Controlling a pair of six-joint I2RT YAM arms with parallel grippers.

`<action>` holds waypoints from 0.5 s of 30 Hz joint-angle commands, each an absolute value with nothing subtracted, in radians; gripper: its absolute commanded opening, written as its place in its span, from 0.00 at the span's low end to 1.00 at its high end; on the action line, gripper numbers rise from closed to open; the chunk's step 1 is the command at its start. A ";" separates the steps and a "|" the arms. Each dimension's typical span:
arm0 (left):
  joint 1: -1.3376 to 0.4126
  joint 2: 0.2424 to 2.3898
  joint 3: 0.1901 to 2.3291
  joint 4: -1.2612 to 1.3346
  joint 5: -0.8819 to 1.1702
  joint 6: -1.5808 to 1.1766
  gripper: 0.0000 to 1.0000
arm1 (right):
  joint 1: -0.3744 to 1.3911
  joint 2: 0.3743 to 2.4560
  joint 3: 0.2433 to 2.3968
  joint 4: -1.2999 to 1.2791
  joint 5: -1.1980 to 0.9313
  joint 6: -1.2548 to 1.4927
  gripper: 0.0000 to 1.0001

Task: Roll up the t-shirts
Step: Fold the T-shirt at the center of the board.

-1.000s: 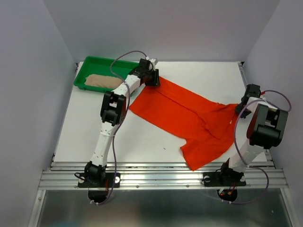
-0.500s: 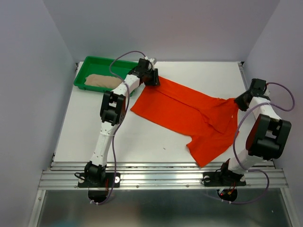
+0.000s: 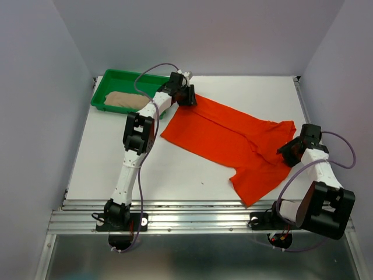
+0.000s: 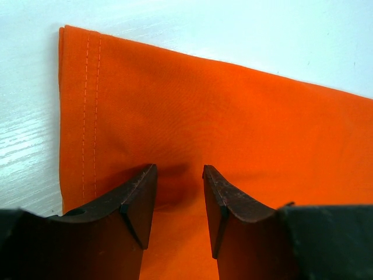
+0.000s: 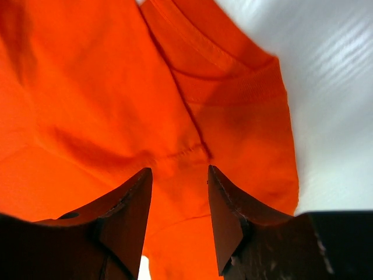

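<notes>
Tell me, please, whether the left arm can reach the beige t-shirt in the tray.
Probably yes: the beige t-shirt lies uncovered in the green tray beside the left gripper, whose open jaws stand over the orange t-shirt.

The right arm [image 3: 319, 166] has swung back toward its base. Its jaws, a second ago at the far right corner of the bright orange-red fabric t-shirt [image 3: 227, 137], now sit nearer, over the shirt's right edge, and have spread apart with the fabric lying loose beneath them. That corner has been drawn out to the right and lies on the white worktop [image 3: 192, 175]. The near sleeve flap has slid right with it.
</notes>
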State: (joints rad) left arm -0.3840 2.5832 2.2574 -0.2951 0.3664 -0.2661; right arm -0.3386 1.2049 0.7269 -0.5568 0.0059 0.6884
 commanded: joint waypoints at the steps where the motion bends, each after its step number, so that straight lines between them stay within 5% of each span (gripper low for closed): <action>1: -0.376 2.534 2.273 -0.321 0.377 -0.264 0.49 | -0.331 1.181 0.683 -0.606 -0.052 0.732 0.49; 15: -0.377 2.556 2.283 -0.325 0.382 -0.259 0.49 | -0.331 1.279 0.657 -0.523 -0.008 0.693 0.42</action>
State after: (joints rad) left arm -0.3840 2.5832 2.2578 -0.2958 0.3672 -0.2668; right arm -0.3386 1.2774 0.6579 -0.5667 -0.0261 0.7082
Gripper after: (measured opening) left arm 0.490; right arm 0.427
